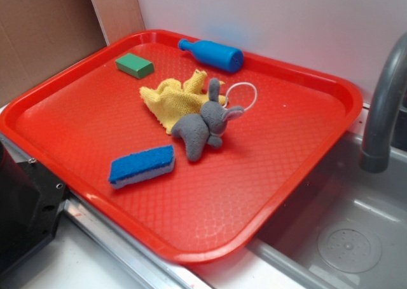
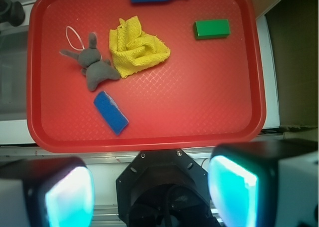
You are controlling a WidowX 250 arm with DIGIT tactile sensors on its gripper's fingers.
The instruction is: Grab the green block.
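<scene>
Five small things lie on a red tray [image 1: 305,92] beside a grey sink [image 1: 343,238]. Going left to right in the exterior view: the green block [image 1: 134,65] sits flat near the tray's far left corner, apart from everything else. Nearer the front edge lies a blue sponge [image 1: 142,166]. In the middle, a crumpled yellow cloth [image 1: 173,96] touches a grey plush animal [image 1: 203,125] with a white loop. At the back rim lies a blue bottle [image 1: 212,53] on its side. In the wrist view the gripper [image 2: 149,189] hangs high over the tray's near edge, its two fingers [image 2: 234,187] spread wide, holding nothing, well apart from the block.
</scene>
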